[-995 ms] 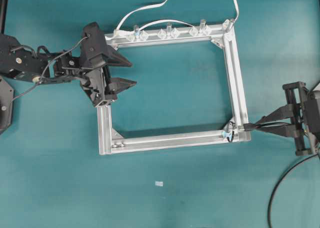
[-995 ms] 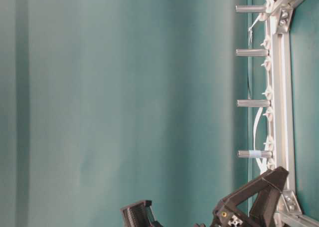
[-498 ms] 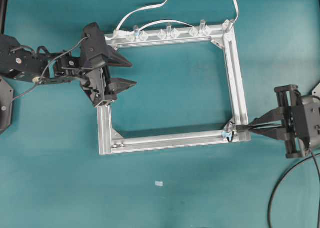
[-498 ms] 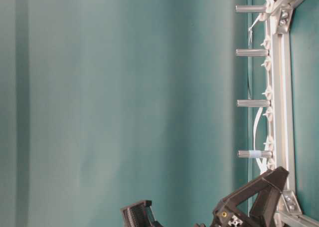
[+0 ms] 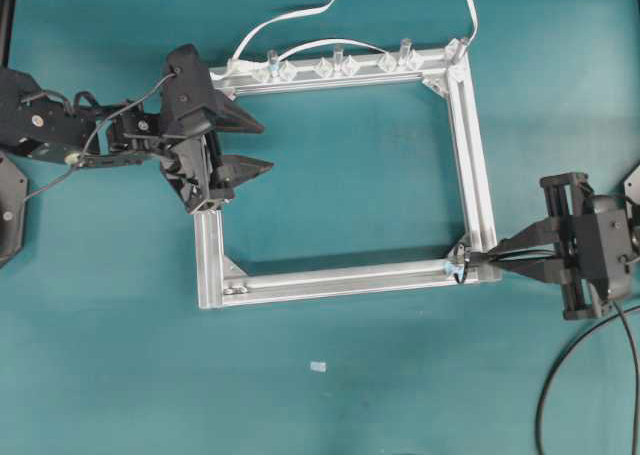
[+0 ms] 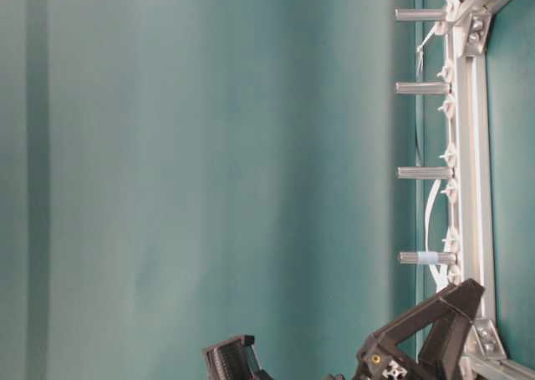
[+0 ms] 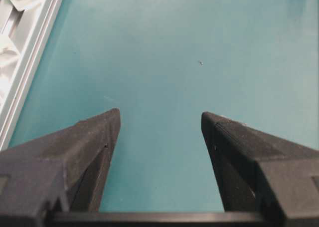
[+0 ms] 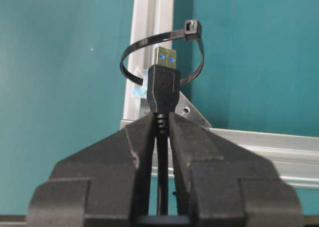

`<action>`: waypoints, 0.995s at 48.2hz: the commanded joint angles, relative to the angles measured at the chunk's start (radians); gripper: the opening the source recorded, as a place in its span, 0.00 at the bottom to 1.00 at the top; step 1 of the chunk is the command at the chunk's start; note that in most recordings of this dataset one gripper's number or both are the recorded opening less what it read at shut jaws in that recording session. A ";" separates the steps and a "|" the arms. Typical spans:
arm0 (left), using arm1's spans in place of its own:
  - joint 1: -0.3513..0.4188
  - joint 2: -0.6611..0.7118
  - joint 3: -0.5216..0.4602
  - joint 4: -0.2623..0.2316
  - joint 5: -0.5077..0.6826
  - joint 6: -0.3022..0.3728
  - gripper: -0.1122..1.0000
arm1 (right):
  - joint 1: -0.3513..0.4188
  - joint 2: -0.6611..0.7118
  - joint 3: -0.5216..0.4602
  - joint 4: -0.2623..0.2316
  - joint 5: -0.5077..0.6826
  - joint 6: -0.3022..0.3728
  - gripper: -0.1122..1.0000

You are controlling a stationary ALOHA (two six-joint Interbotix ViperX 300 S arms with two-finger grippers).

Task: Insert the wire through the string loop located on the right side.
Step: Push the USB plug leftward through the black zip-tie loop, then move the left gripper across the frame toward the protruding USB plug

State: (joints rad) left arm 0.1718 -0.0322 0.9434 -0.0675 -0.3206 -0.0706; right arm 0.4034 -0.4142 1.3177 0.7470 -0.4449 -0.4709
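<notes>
The wire's black plug (image 8: 164, 85) with its metallic tip (image 8: 165, 57) sticks out of my right gripper (image 8: 160, 118), which is shut on the wire just behind the plug. The string loop (image 8: 130, 50), a thin black band, stands at the aluminium frame's (image 8: 149, 17) lower right corner. The tip lies inside the loop's outline, and the plug hides the near side of the band. From overhead, the right gripper (image 5: 500, 258) points left at the loop (image 5: 460, 265). My left gripper (image 5: 264, 147) hovers open and holds nothing, over the frame's left bar (image 5: 208, 245).
White flat cables (image 5: 300, 15) run from the frame's top bar, which carries clear clips (image 5: 335, 67) and short upright posts (image 6: 422, 88). A small white scrap (image 5: 318, 366) lies on the teal table. A black cable (image 5: 556, 380) curves at the lower right.
My right gripper has moved left with the wire, bringing the plug tip up to the loop at the frame's corner. The left arm has not moved.
</notes>
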 commanded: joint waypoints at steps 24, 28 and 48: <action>-0.003 -0.009 -0.012 0.003 -0.006 0.005 0.71 | -0.002 0.083 -0.063 -0.003 -0.026 -0.002 0.23; -0.002 -0.009 -0.011 0.005 -0.005 0.005 0.71 | -0.002 0.084 -0.064 -0.003 -0.029 -0.002 0.23; -0.012 -0.009 -0.021 0.005 -0.006 0.005 0.71 | -0.002 0.084 -0.063 -0.003 -0.037 -0.002 0.23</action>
State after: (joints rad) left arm 0.1687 -0.0322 0.9419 -0.0675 -0.3206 -0.0706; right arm 0.4034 -0.3252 1.2686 0.7470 -0.4725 -0.4709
